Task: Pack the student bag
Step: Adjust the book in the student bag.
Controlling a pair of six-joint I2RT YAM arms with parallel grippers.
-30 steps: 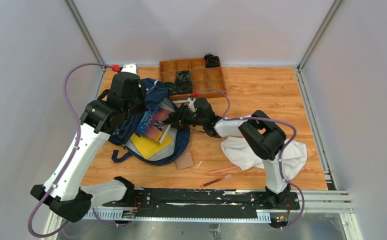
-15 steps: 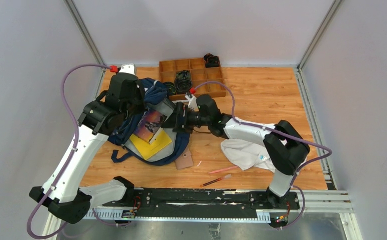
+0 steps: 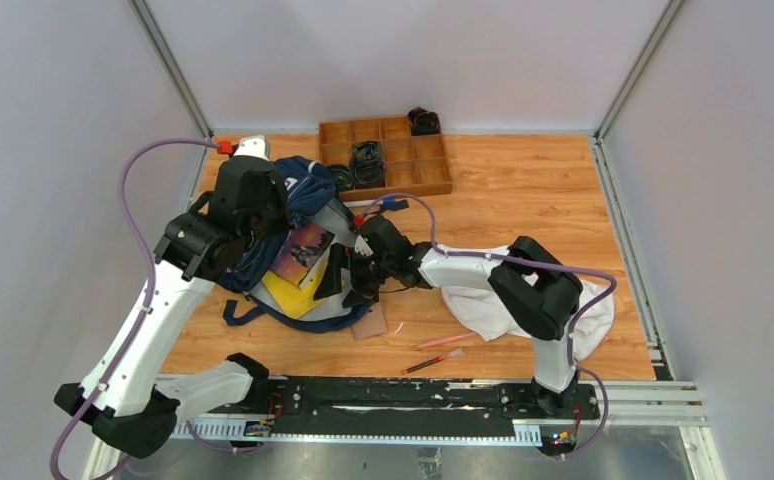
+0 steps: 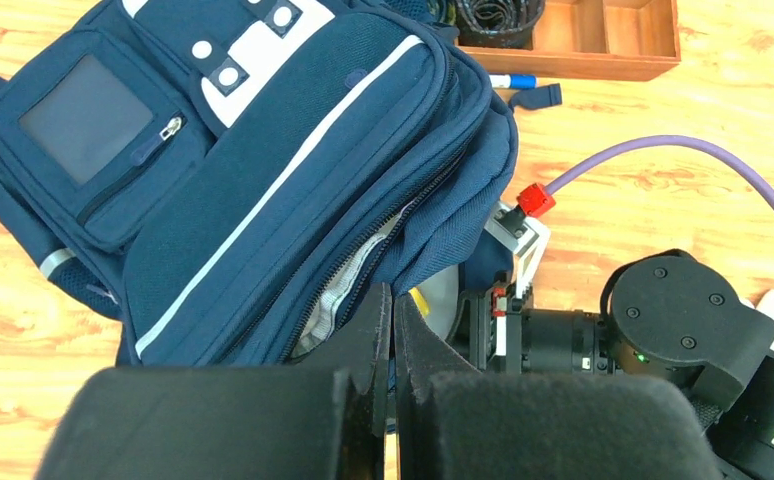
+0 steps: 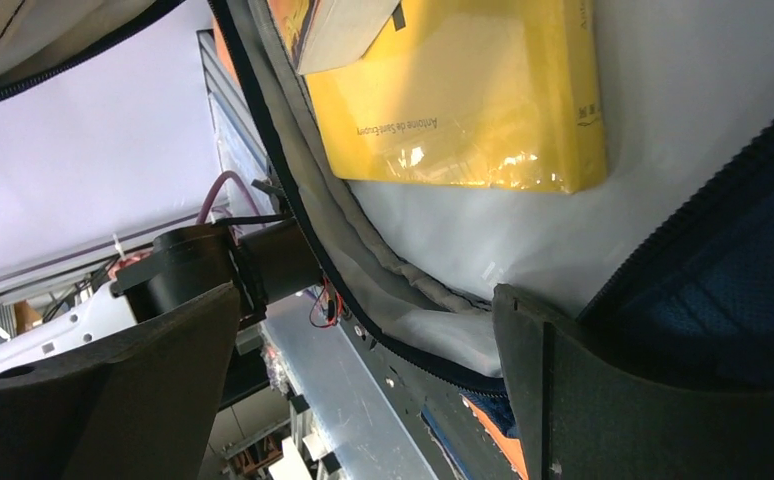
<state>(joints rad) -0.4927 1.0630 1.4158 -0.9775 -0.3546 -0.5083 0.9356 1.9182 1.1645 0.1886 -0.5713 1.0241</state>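
Note:
The student bag [image 3: 308, 190], navy with light stripes, lies open at the left of the table. My left gripper [image 4: 393, 305] is shut on the fabric rim of its opening [image 4: 433, 225] and holds that flap raised. Inside, a yellow book [image 5: 463, 90] lies flat on the grey lining [image 5: 523, 230]. A colourful book [image 3: 303, 248] leans over it. My right gripper [image 5: 363, 380] is open at the near edge of the bag's mouth, its jaws wide apart with nothing between them. In the top view it [image 3: 348, 278] sits just right of the books.
A wooden compartment tray [image 3: 428, 180] with black cables stands at the back. A white cloth [image 3: 588, 305] lies under the right arm. A pink pencil [image 3: 445, 341], a dark pen [image 3: 425, 364] and a brown card [image 3: 369, 320] lie near the front edge.
My right gripper opened and let go of the colourful book, which now leans inside the bag. The gripper then swung toward the near side of the opening. The left gripper kept its hold.

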